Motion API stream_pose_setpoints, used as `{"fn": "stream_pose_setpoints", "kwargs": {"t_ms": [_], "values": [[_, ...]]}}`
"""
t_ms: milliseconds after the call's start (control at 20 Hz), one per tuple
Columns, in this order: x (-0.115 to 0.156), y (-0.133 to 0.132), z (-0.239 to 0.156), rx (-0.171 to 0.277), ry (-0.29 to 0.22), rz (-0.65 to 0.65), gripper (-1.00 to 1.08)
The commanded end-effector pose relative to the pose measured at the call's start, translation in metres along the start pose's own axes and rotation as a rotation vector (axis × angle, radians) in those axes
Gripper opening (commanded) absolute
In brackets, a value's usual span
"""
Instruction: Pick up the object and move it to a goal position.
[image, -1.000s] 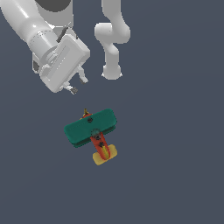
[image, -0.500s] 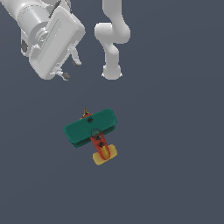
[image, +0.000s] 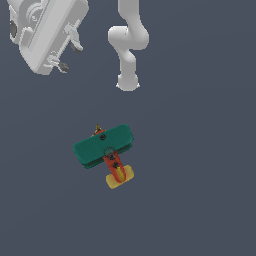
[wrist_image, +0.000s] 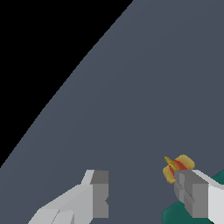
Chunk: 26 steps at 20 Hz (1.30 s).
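The object (image: 106, 152) is a small toy biplane with teal-green wings, a red-orange fuselage and a yellow tail, lying on the grey floor near the middle of the exterior view. My gripper (image: 70, 57) hangs high at the exterior view's upper left, well away from the plane, open and holding nothing. In the wrist view the gripper (wrist_image: 144, 197) shows both fingers spread apart. A yellow-and-red end of the object (wrist_image: 178, 164) and a bit of teal wing peek out behind one finger (wrist_image: 192, 199).
The arm's white base column (image: 128, 55) stands behind the plane at the top centre. The grey floor (image: 200, 175) spreads all around. In the wrist view the floor ends at a curved edge with black beyond it (wrist_image: 39, 52).
My gripper has risen and swung toward the exterior view's upper left, farther from the plane. The plane has not moved.
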<state>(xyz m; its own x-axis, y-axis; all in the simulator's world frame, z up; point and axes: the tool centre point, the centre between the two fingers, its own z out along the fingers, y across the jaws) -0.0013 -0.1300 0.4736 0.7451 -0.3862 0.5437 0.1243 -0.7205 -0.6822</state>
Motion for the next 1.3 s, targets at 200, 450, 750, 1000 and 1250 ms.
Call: {"fn": "stream_pose_setpoints", "kwargs": {"t_ms": [200, 450, 750, 1000, 1250], "values": [[0.015, -0.012, -0.023, 0.030, 0.064, -0.023, 0.28], [0.026, -0.018, -0.040, 0.055, 0.111, -0.033, 0.28], [0.036, -0.020, -0.059, 0.088, 0.165, -0.037, 0.28], [0.043, -0.018, -0.072, 0.115, 0.207, -0.033, 0.28], [0.049, -0.013, -0.084, 0.143, 0.245, -0.023, 0.28]]}}
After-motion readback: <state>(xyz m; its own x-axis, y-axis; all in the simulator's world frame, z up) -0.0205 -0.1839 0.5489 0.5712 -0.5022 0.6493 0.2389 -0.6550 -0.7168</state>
